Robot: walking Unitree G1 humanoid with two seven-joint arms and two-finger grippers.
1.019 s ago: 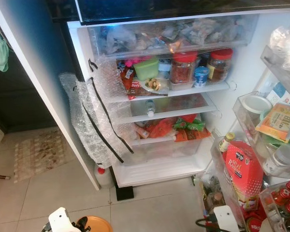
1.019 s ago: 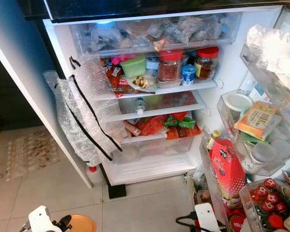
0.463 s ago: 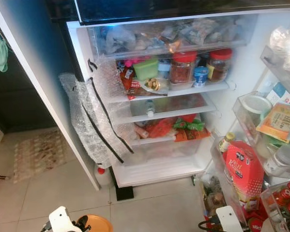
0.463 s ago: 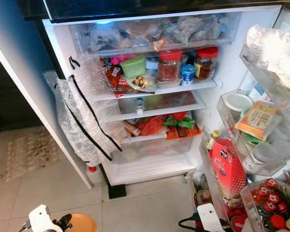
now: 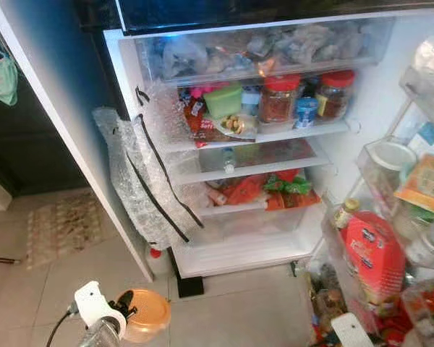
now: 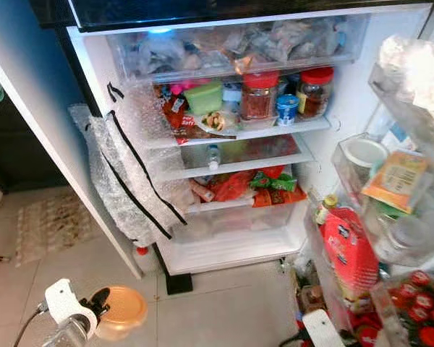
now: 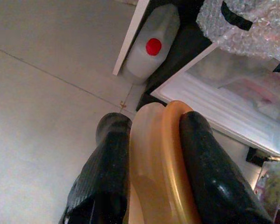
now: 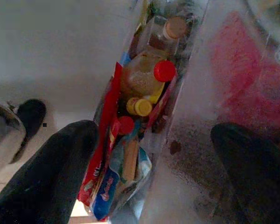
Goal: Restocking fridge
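Note:
The open fridge (image 5: 239,254) stands in front of me, its shelves crowded with jars, packets and tubs. My left gripper (image 7: 154,122) is shut on a round orange lidded container (image 7: 159,163), gripped edge-on between both black fingers. In the left eye view the orange container (image 5: 148,318) hangs low above the floor tiles, to the left of the fridge's bottom ledge. My right gripper (image 8: 154,140) is open and holds nothing. It hangs by the lowest door shelf (image 8: 144,112), above bottles and packets.
A sheet of bubble wrap (image 5: 141,181) with black tape hangs off the fridge's left edge. A white jug with a red cap (image 7: 151,44) stands on the floor by that corner. The open door's full racks (image 5: 390,238) are on the right, and a rug (image 5: 61,228) lies on the left.
My left arm has risen and moved forward, bringing the orange container further into view. The camera has shifted slightly. The right arm has shifted a little near the frame's lower edge.

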